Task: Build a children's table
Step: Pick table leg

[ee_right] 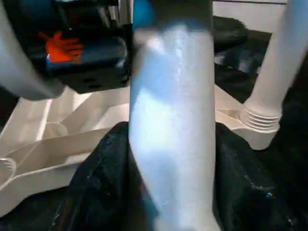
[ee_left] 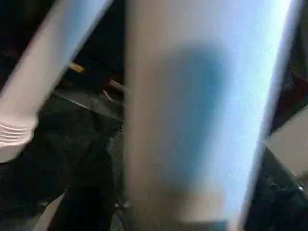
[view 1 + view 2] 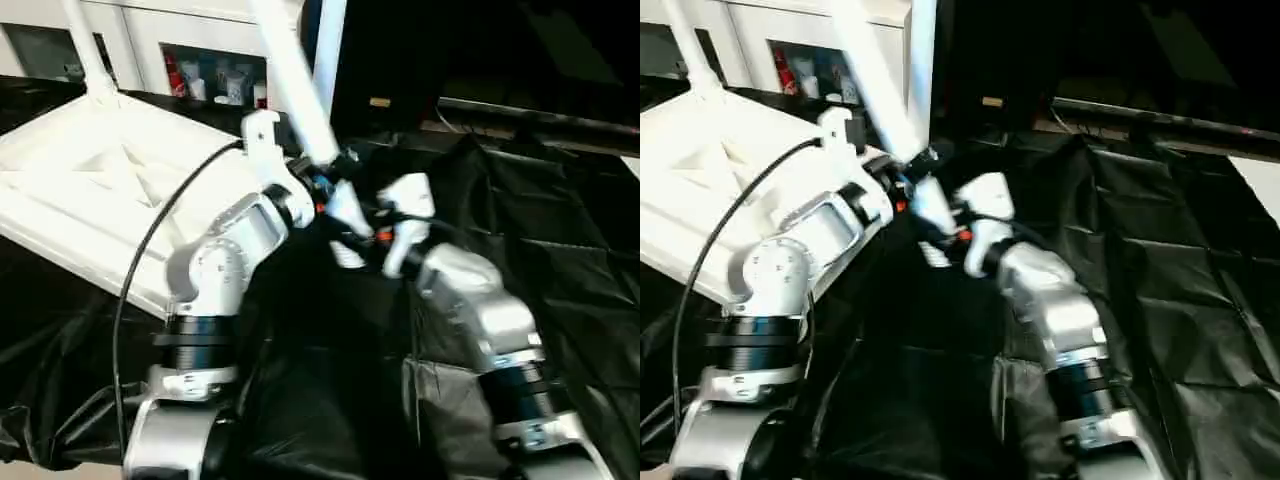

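Large work table draped in crinkled black cover, spanning the whole scene. White children's table upside down on the cover at the left side, ribbed underside up, tilted a bit toward the camera; one tubular leg standing in the far corner socket, another screwed-in leg seen from the right wrist with its ribbed collar seated in a rounded socket. Loose white leg slanting up from the middle of the scene toward the top edge, lower end down between the two grippers, just beside the near-right corner of the tabletop; whether the end sits in a socket, cannot tell. Silver forearms converging on that leg from both sides, black cable looping along the left one. Left gripper at the leg's lower part, leg right against its camera; jaws blurred, cannot tell how wide or whether gripping. Right gripper close under the same leg, tube running up right in front of its camera; jaws hidden behind the tube, grip not confirmable. White cabinet behind with red and white containers on a shelf.
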Tool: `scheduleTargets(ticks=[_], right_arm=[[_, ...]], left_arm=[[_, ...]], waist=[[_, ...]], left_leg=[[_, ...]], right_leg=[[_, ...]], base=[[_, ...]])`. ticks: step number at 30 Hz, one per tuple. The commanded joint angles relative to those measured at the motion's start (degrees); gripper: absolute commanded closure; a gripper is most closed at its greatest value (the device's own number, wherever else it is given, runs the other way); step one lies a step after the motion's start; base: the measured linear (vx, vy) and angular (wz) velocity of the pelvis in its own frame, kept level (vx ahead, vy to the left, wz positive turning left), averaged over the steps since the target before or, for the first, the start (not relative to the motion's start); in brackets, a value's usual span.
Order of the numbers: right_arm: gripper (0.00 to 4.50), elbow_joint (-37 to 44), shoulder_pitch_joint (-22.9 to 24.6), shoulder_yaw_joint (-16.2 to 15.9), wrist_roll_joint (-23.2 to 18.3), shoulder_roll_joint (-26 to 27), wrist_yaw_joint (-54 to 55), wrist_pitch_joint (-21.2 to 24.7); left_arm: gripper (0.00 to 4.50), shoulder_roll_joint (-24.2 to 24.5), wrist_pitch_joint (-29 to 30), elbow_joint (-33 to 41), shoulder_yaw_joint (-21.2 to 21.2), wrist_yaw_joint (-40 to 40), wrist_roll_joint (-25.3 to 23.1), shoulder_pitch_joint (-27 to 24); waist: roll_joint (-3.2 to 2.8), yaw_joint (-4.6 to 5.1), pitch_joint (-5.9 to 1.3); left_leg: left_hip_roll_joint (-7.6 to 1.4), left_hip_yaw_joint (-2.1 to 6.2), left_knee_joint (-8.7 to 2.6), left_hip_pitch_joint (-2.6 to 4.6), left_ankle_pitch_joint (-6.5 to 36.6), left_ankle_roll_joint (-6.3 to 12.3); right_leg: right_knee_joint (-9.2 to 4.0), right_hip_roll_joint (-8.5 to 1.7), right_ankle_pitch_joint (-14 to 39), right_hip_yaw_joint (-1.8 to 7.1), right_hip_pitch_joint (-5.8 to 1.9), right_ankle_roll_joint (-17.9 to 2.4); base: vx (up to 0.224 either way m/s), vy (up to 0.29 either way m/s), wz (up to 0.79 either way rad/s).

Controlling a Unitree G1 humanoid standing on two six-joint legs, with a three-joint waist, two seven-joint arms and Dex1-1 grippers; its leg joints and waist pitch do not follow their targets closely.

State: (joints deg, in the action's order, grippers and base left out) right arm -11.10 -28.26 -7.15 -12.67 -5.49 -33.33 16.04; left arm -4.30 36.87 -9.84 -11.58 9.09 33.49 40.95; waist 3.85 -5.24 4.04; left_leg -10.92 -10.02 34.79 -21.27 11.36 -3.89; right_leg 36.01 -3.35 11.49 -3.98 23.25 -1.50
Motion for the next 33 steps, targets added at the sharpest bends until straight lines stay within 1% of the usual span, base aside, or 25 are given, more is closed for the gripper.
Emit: scheduleTargets(ticks=[1,2,3,4,5,6,8,12,13,14,15,16,17,18,19,20,21,22,23,25,26,27,28,30,33], right_arm=[[2.54,0.28,-0.39,0.50,0.79,0.06,0.49,-2.06],[2.54,0.42,-0.25,0.67,0.80,0.20,0.65,-2.12],[2.54,0.54,-0.16,0.79,0.79,0.29,0.76,-2.13],[2.54,0.64,-0.09,0.81,0.76,0.29,0.86,-2.16],[2.54,0.65,-0.02,0.81,0.78,0.33,1.03,-2.33],[2.54,0.60,0.01,0.76,0.82,0.35,1.18,-2.51],[2.54,0.74,0.14,0.72,0.78,0.37,1.34,-2.70],[2.54,0.82,0.24,0.06,2.00,0.10,1.90,-4.21],[2.19,0.96,0.29,0.56,0.85,0.38,1.37,-3.38],[1.98,1.77,0.24,2.81,-3.75,1.08,-0.51,0.33],[1.84,2.37,0.13,4.44,-6.89,1.41,-1.71,3.02],[1.82,2.58,0.05,5.13,-8.15,1.49,-2.16,4.10],[1.76,2.95,-0.20,6.03,-10.13,0.79,-3.24,7.04],[1.64,3.50,-0.46,6.32,-11.99,-1.30,-5.95,10.46],[1.51,3.59,-0.50,6.37,-12.33,-1.70,-6.44,11.12],[1.42,4.04,-0.70,6.60,-14.84,-4.31,-10.03,15.75],[1.38,4.07,-0.70,6.59,-14.98,-4.49,-10.31,15.99],[1.38,4.35,-0.64,6.33,-15.69,-5.88,-12.22,17.44],[1.38,5.32,-0.39,5.77,-18.05,-8.68,-16.12,21.61],[1.38,5.86,-0.24,5.33,-18.88,-9.91,-17.78,23.18],[1.38,6.94,0.05,4.43,-20.76,-11.99,-20.48,26.32],[1.38,7.22,0.08,3.91,-21.00,-12.64,-21.27,27.03],[1.38,7.29,0.09,3.77,-21.03,-12.80,-21.38,27.19],[1.38,7.67,0.12,3.06,-21.06,-13.49,-21.79,27.73],[1.38,8.18,-0.28,3.30,-21.98,-13.11,-22.03,28.68]], left_arm=[[1.62,-0.62,-1.13,-0.62,-0.84,-2.16,-0.56,1.36],[1.80,-0.77,-1.66,-0.74,-1.28,-2.99,-0.73,1.43],[1.94,-0.88,-2.00,-0.81,-1.57,-3.54,-0.86,1.46],[1.94,-0.98,-2.16,-0.80,-1.66,-3.76,-0.98,1.46],[2.02,-1.05,-2.25,-0.65,-1.77,-4.05,-1.07,1.32],[2.02,-1.09,-2.32,-0.58,-1.77,-4.24,-1.07,1.24],[2.34,-0.99,-2.13,-0.34,-1.66,-4.09,-0.87,1.09],[2.48,-0.32,-1.89,0.35,-0.45,-2.63,-1.17,0.70],[2.53,-0.17,-1.85,0.48,-0.17,-2.27,-1.24,0.62],[2.53,1.05,-1.58,1.23,1.62,0.32,-1.62,0.26],[2.53,2.05,-1.38,1.79,2.99,2.41,-1.89,0.02],[2.53,2.56,-1.29,2.03,3.63,3.45,-2.01,-0.09],[2.55,3.95,-0.76,2.56,4.99,5.91,-2.16,-0.30],[2.56,6.54,-0.19,2.99,6.92,10.57,-2.18,-0.47],[2.57,7.01,-0.07,3.04,7.22,11.43,-2.14,-0.48],[2.57,9.63,0.81,2.97,8.37,16.45,-1.43,-0.31],[2.57,9.79,0.87,2.95,8.42,16.77,-1.37,-0.29],[2.57,10.90,1.39,2.78,8.64,18.85,-0.83,-0.06],[2.57,13.05,2.29,2.19,8.75,22.94,0.58,0.72],[2.57,13.76,3.05,1.92,8.44,24.53,1.69,1.19],[2.57,14.83,5.55,2.07,7.35,28.69,5.48,2.04],[2.57,15.12,6.26,2.19,6.89,30.31,6.88,2.37],[2.57,15.18,6.46,2.19,6.77,30.68,7.28,2.47],[2.57,15.08,8.66,2.29,5.64,32.67,10.57,3.08],[2.57,15.12,10.63,3.35,6.02,36.30,12.80,2.92]], waist=[[-0.56,0.02,-4.34],[-0.55,0.06,-4.30],[-0.49,0.08,-4.31],[-0.48,0.06,-4.34],[-1.09,0.00,-4.32],[-0.71,0.12,-4.35],[-0.70,0.10,-4.37],[-0.58,0.08,-4.39],[-0.58,0.07,-4.44],[-0.36,0.05,-4.34],[-0.19,0.05,-4.36],[-0.31,-0.03,-4.38],[-0.48,-0.09,-4.44],[-0.53,-0.08,-4.44],[-0.56,-0.16,-4.45],[-0.66,-0.13,-4.42],[-0.66,-0.17,-4.43],[-0.64,-0.20,-4.37],[-0.66,-0.30,-4.39],[-0.56,-0.41,-4.36],[-0.51,-0.47,-4.39],[-0.65,-0.60,-4.42],[-0.62,-0.59,-4.42],[-0.56,-0.66,-4.46],[-0.69,-0.66,-4.42]], left_leg=[[-2.37,0.71,-3.87,0.62,2.84,1.58],[-2.47,0.72,-3.92,0.72,3.59,1.19],[-2.45,0.76,-3.93,0.68,3.76,0.94],[-2.43,0.75,-3.92,0.65,3.60,0.94],[-2.41,0.85,-3.96,0.65,3.73,0.78],[-2.38,0.77,-3.90,0.65,3.95,0.78],[-2.34,0.78,-3.91,0.59,3.80,0.85],[-2.38,0.77,-3.87,0.66,3.37,1.10],[-2.38,0.77,-3.83,0.68,3.22,1.10],[-2.33,0.75,-3.93,0.75,3.63,1.71],[-2.32,0.69,-3.93,0.76,3.93,2.15],[-2.37,0.75,-3.97,0.84,3.90,2.43],[-2.50,0.80,-3.94,0.76,3.59,2.44],[-2.46,0.83,-3.91,0.85,2.35,2.65],[-2.40,0.85,-3.91,0.91,2.00,2.68],[-2.30,0.76,-3.87,0.93,1.63,2.46],[-2.32,0.69,-3.85,1.03,1.79,2.44],[-2.37,0.59,-3.83,0.85,1.93,2.00],[-2.28,0.63,-3.87,0.87,2.26,1.65],[-2.24,0.60,-3.84,0.79,2.49,1.30],[-2.16,0.55,-3.77,0.84,2.51,1.13],[-2.23,0.59,-3.75,0.83,2.25,1.11],[-2.23,0.56,-3.71,0.82,2.39,1.02],[-2.27,0.57,-3.72,0.81,2.48,0.50],[-2.23,0.61,-3.72,0.71,3.28,0.26]], right_leg=[[-3.81,-4.86,1.01,3.35,-3.88,-10.92],[-3.89,-4.80,1.89,3.33,-3.75,-10.89],[-3.86,-4.77,2.18,3.33,-3.86,-10.73],[-3.83,-4.77,1.94,3.35,-3.87,-10.68],[-3.78,-4.81,1.83,3.35,-3.83,-10.63],[-3.89,-4.74,1.66,3.36,-3.83,-10.55],[-3.82,-4.75,1.29,3.37,-3.89,-10.61],[-3.73,-4.77,1.04,3.35,-3.79,-10.63],[-3.66,-4.76,0.80,3.35,-3.80,-10.71],[-3.70,-4.74,1.08,3.38,-3.83,-10.83],[-3.76,-4.71,1.60,3.40,-3.80,-10.59],[-3.65,-4.76,1.67,3.41,-3.81,-10.63],[-3.56,-4.88,1.32,3.40,-3.79,-10.84],[-3.42,-4.66,0.05,3.31,-3.77,-10.87],[-3.40,-4.59,-0.06,3.24,-3.80,-10.75],[-3.37,-4.51,-0.25,3.25,-3.79,-10.95],[-3.43,-4.53,-0.03,3.27,-3.73,-11.06],[-3.43,-4.73,-0.01,3.35,-3.77,-11.45],[-3.52,-4.76,0.80,3.31,-3.97,-11.55],[-3.49,-4.76,1.41,3.31,-4.01,-11.63],[-3.47,-4.80,1.64,3.30,-4.01,-11.86],[-3.45,-4.84,1.71,3.28,-3.97,-12.08],[-3.44,-4.86,1.77,3.28,-3.92,-12.24],[-3.37,-4.95,2.07,3.21,-3.90,-12.77],[-3.57,-4.98,3.26,3.24,-3.98,-12.49]], base=[[0.000,0.000,0.00],[0.000,0.000,0.00],[0.000,0.000,0.00],[0.000,0.000,0.00],[0.000,0.000,0.00],[0.000,0.000,0.00],[0.000,0.000,0.00],[0.000,0.000,0.00],[0.000,0.000,0.00],[0.000,0.000,0.00],[0.000,0.000,0.00],[0.000,0.000,0.00],[0.000,0.000,0.00],[0.000,0.000,0.00],[0.000,0.000,0.00],[0.000,0.000,0.00],[0.000,0.000,0.00],[0.000,0.000,0.00],[0.000,0.000,0.00],[0.000,0.000,0.00],[0.000,0.000,0.00],[0.000,0.000,0.00],[0.000,0.000,0.00],[0.000,0.000,0.00],[0.000,0.000,0.00]])
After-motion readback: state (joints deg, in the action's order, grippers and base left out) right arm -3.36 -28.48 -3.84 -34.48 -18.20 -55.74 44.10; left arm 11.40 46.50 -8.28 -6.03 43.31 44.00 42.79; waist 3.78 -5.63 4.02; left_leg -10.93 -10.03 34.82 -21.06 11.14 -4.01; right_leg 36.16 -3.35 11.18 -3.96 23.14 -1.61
